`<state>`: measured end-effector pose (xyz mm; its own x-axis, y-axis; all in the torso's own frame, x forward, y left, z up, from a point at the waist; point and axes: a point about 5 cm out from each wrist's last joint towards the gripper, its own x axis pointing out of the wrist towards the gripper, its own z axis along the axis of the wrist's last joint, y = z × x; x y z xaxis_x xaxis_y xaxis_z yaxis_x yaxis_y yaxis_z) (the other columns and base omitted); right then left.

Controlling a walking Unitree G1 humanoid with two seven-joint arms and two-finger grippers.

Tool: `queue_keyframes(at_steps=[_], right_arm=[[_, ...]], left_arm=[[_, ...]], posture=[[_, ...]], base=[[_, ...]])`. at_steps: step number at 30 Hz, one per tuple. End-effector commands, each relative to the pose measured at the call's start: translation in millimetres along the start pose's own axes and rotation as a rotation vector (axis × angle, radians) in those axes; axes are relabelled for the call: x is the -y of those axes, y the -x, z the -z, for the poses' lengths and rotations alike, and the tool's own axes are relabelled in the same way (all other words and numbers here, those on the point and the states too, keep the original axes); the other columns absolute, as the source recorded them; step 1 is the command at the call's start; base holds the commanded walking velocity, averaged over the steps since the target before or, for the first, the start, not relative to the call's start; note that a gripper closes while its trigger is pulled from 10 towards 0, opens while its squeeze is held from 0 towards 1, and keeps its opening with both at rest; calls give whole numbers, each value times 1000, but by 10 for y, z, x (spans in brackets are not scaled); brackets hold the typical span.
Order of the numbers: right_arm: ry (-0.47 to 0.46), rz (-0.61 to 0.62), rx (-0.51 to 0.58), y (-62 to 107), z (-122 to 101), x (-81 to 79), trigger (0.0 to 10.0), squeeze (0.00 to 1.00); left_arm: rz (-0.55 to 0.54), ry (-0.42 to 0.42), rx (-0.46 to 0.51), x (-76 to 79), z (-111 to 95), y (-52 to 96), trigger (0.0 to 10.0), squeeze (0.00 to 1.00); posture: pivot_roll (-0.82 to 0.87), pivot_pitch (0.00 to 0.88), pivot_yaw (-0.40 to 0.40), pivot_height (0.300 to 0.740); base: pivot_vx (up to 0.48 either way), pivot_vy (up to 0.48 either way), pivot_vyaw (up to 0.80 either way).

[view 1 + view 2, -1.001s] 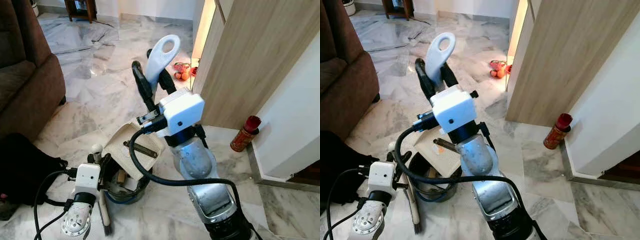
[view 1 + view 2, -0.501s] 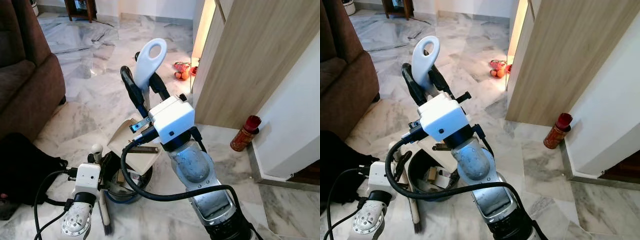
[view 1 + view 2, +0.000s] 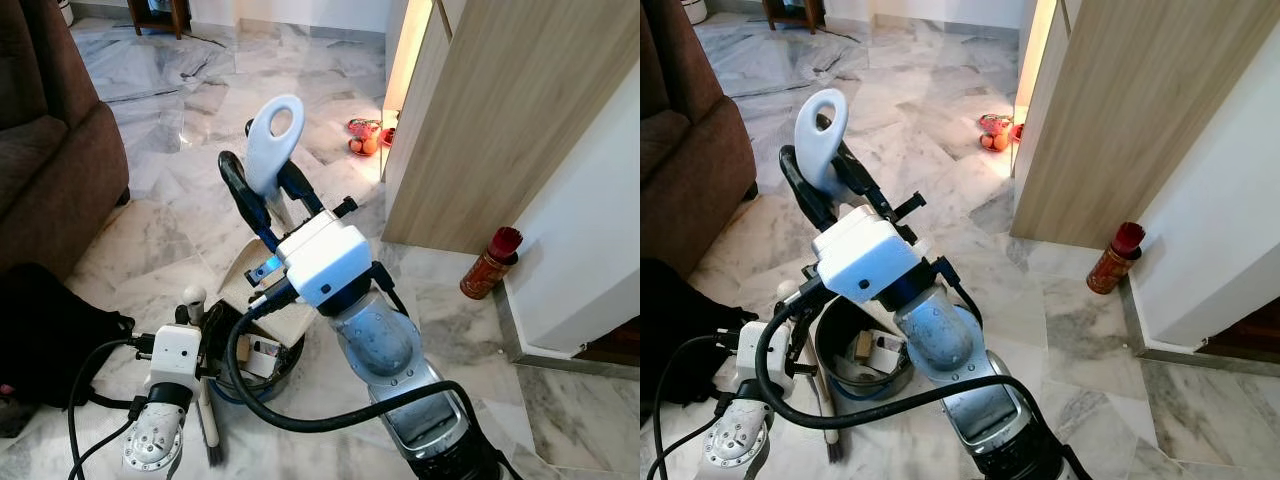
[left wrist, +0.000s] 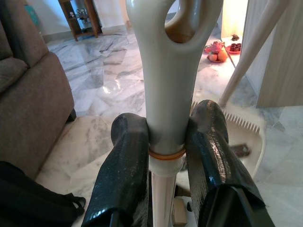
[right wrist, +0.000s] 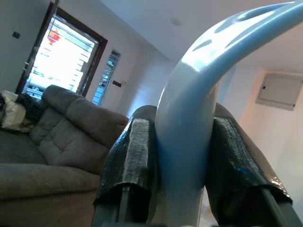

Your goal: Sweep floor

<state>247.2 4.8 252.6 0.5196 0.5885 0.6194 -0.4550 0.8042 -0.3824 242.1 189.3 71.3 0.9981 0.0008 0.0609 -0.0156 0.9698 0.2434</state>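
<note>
My right gripper is shut on the pale blue-white loop handle of a cream dustpan. The pan hangs tilted over a dark round bin on the marble floor, partly hidden by my right wrist. Bits of rubbish lie inside the bin. Low on the left, my left gripper is shut on the cream brush handle, which stands upright beside the bin with its bristles on the floor. The right wrist view shows both fingers pressed against the dustpan handle.
A brown sofa stands at the left, with a black bag on the floor before it. A wooden panel and a white wall close the right side. A red bottle stands at the wall's foot. Small orange things lie by the doorway.
My right arm has swung left with the dustpan handle, and the pan now hangs steeper and closer over the bin. The left arm and brush have not moved.
</note>
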Motion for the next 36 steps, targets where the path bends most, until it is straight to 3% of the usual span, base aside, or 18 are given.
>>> queue_keyframes(at_steps=[1, 9, 17, 36], right_arm=[[-24, -2, 93, -44, -193, -4, 10000, 0], [-113, 13, 62, -46, -162, -14, 10000, 0], [-19, 17, 92, -38, -183, 11, 10000, 0], [74, -9, 133, -27, -230, -33, 10000, 0]], left_arm=[[-7, -5, 20, 1, -29, 2, 10000, 0], [-13, -7, 22, -14, -31, 8, 10000, 0], [-13, -9, 24, -18, -34, 5, 10000, 0], [5, -19, 29, 16, -38, 7, 10000, 0]], posture=[[158, 142, -78, 740], [164, 142, -81, 740], [165, 142, -81, 740], [164, 143, -83, 740]], base=[[0, 0, 0], [0, 0, 0], [0, 0, 0], [0, 0, 0]])
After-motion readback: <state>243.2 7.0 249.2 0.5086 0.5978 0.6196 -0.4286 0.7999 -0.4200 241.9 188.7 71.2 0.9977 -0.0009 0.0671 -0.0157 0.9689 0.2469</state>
